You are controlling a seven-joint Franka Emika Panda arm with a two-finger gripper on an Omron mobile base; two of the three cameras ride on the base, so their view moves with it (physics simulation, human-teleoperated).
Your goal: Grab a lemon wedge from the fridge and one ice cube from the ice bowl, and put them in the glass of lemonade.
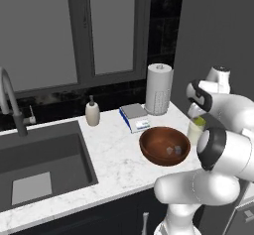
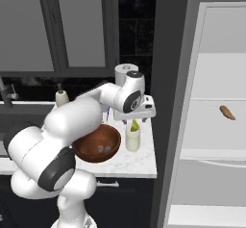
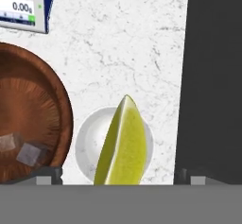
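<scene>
In the hand view the yellow-green lemon wedge (image 3: 123, 145) stands in the mouth of the glass of lemonade (image 3: 85, 142), directly below my gripper (image 3: 118, 178). The jaws are open wide, and both fingertips (image 3: 47, 176) stay clear of the wedge. From the right base view the gripper (image 2: 134, 120) hangs just over the glass of lemonade (image 2: 133, 139), with the lemon wedge (image 2: 135, 126) poking above its rim. The reddish-brown ice bowl (image 2: 97, 145) sits right beside the glass and holds ice cubes (image 3: 28, 153). The fridge (image 2: 211, 78) stands open on the right.
A small orange-brown item (image 2: 227, 112) lies on a fridge shelf. Behind the bowl are a kitchen scale (image 1: 135, 117), a paper towel roll (image 1: 158, 89) and a soap bottle (image 1: 92, 113). The sink (image 1: 44, 159) and faucet (image 1: 12, 105) lie to the left.
</scene>
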